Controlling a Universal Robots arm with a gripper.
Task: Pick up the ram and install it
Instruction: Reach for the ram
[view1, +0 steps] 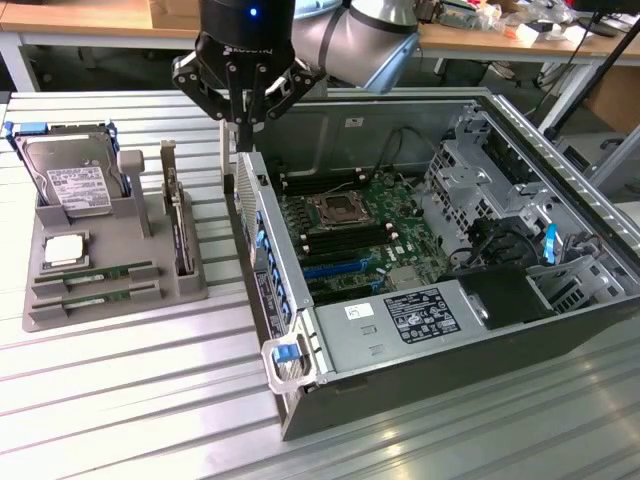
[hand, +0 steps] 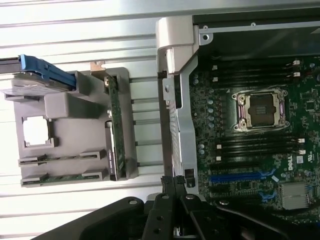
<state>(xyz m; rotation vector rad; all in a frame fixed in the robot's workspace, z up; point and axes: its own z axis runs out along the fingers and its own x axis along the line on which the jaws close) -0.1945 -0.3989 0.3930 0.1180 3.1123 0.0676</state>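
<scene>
Counter (view1: 120, 400) of shiny metal slats carries everything. On it, at the exterior view's right, sits a big open computer case (view1: 560, 330) with a green board (view1: 360, 240) inside. A grey tray (view1: 100, 318) sits near the case, at the exterior view's left. The black pincer (view1: 246, 138) hangs above the case wall nearest the tray, clenched tight. In the tray a hard drive (view1: 75, 185) leans at one end and a dark card (view1: 180, 225) stands on its edge. The first ram stick (view1: 97, 272) and the second ram stick (view1: 95, 296) stand on their long edges side by side in the tray's slots, well apart from the pincer. A small square chip (view1: 63, 250) rests just beside them.
</scene>
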